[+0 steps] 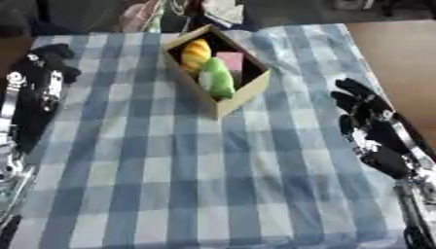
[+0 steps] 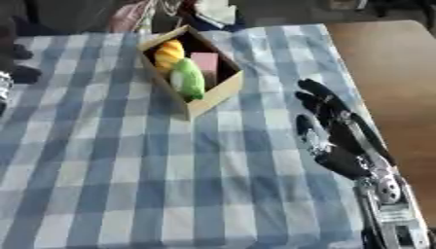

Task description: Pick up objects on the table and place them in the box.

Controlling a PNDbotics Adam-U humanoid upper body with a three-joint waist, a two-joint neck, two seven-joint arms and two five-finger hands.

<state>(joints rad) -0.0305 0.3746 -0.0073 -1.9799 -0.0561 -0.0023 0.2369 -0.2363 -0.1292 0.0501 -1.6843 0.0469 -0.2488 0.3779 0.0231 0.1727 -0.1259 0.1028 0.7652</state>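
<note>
Box (image 1: pixel 243 95) holds orange (image 1: pixel 196 52), green (image 1: pixel 218 78), pink (image 1: pixel 231 62) items on checked tabletop (image 1: pixel 170 170).
Right hand (image 2: pixel 336 133) spread, empty; left hand (image 1: pixel 41 73) at the left edge, fingers unclear.

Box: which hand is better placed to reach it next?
Probably the right hand: open, raised above the cloth beside the box. The left hand sits at the far left edge, fingers unclear.

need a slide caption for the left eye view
Box holding yellow, green and pink items sits on a checked cloth, with the left hand and right hand empty beside it.
</note>
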